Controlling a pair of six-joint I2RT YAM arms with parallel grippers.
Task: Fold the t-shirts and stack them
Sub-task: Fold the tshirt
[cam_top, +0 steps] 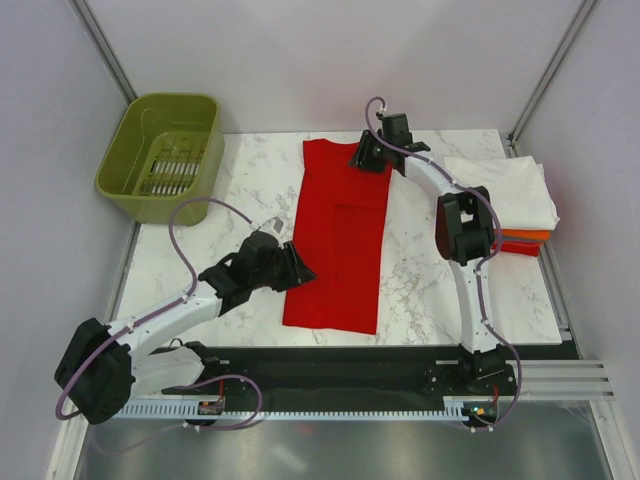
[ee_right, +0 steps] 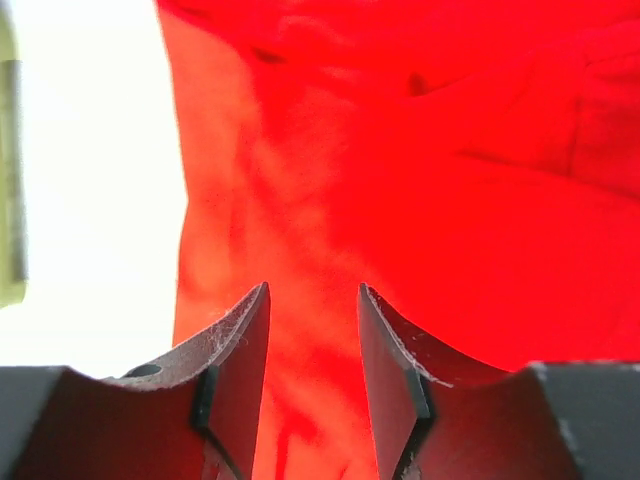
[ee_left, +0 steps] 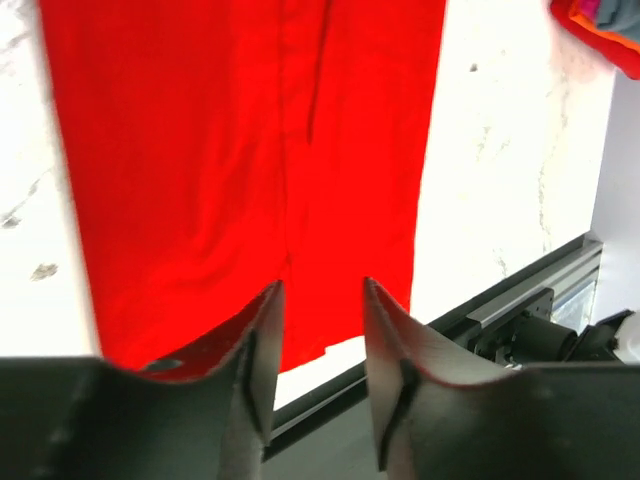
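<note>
A bright red t-shirt [cam_top: 340, 235] lies flat on the marble table as a long strip, sides folded in. It covers the middle of the left wrist view [ee_left: 240, 170] and fills the right wrist view [ee_right: 420, 180]. My left gripper [cam_top: 300, 268] hovers at the strip's near left edge, jaws open and empty [ee_left: 318, 290]. My right gripper [cam_top: 362, 156] is over the strip's far right corner, jaws open and empty [ee_right: 313, 292]. A stack of folded shirts sits at the right: white [cam_top: 505, 190] on top, orange [cam_top: 525, 236] and red edges below.
An olive-green plastic basket [cam_top: 165, 155] stands at the far left corner. The table's near edge has a black rail [cam_top: 350, 360]. White walls with metal posts close in the back and sides.
</note>
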